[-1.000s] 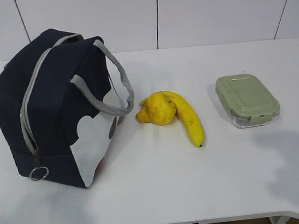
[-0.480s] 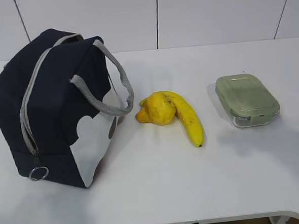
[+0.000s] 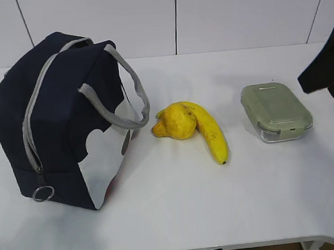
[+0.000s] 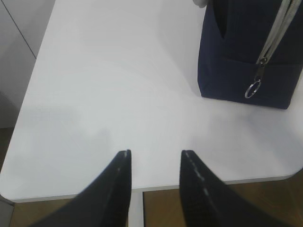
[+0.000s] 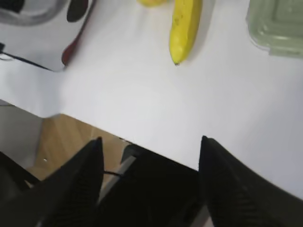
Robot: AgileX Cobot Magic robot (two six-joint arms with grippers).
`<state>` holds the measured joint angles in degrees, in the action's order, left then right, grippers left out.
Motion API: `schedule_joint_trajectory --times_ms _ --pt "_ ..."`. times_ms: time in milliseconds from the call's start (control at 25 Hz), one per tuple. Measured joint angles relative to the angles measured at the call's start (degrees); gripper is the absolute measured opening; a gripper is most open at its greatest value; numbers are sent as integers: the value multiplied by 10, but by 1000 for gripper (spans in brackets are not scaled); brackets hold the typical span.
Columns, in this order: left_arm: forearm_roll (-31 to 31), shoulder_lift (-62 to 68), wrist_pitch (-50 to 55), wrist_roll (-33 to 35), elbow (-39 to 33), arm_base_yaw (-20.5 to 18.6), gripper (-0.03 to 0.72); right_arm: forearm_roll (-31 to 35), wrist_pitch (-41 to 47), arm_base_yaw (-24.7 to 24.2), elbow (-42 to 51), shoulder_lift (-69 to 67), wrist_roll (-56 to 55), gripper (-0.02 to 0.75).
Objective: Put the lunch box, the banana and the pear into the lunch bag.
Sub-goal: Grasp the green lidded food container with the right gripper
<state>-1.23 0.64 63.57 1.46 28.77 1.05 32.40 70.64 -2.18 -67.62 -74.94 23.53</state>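
Lying ahead of the spread right claw [image 5: 149,146], the banana [image 5: 184,26] rests untouched.

Bright, even, diffuse light fills all three views, washing the white table [image 3: 177,203] almost featureless; shadows are soft and faint, lying just beside the lunch bag [image 3: 64,120] and lunch box [image 3: 276,111]. The exterior view is sharp. The right wrist view is slightly blurred, its dark fingers [image 5: 71,189] out of focus.
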Motion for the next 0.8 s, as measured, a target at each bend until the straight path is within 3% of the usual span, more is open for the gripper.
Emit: schedule_joint_trajectory --times_ms 120,280,800 --pt "0 0 0 0 0 0 242 61 0 -55 -18 -30 27 516" --pt "0 0 0 0 0 0 242 96 -1 -108 -20 -63 53 516" --pt "0 0 0 0 0 0 242 109 -6 -139 -91 -203 90 516"
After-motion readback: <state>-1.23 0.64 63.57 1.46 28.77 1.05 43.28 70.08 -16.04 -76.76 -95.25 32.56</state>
